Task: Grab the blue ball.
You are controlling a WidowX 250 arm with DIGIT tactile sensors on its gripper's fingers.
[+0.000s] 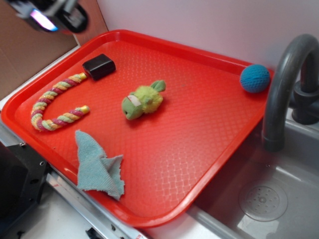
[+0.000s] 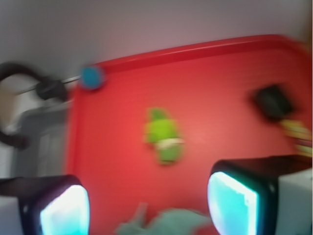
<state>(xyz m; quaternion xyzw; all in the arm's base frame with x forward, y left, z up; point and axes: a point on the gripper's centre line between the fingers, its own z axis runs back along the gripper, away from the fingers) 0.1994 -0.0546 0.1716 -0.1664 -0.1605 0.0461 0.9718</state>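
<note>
So there's a big red plastic tray (image 1: 199, 149) with a textured bottom, sitting next to a grey sink (image 1: 279, 199) with a dark grey curved faucet (image 1: 284, 74). The small round teal-blue knitted ball (image 1: 255, 78) is parked in the tray's far corner, right up against the rim on the faucet side, well apart from everything else. In the wrist view that same corner ball looks blurry but it's clearly there.

Middle of the tray has a fuzzy green plush toy (image 1: 143, 101). Over on the other side there's a small black rectangular block (image 1: 99, 66), and just beside it a pink, yellow and green twisted rope toy (image 1: 55, 105) bent in a U. A crumpled pale teal cloth (image 1: 98, 167) lies near the front rim.

The robot's gripper (image 2: 146, 200) hangs up high, above the block-side corner and nowhere near the ball. Its jaws are spread wide with nothing between them, fingertips (image 2: 232, 203) glowing bluish in the wrist view.
</note>
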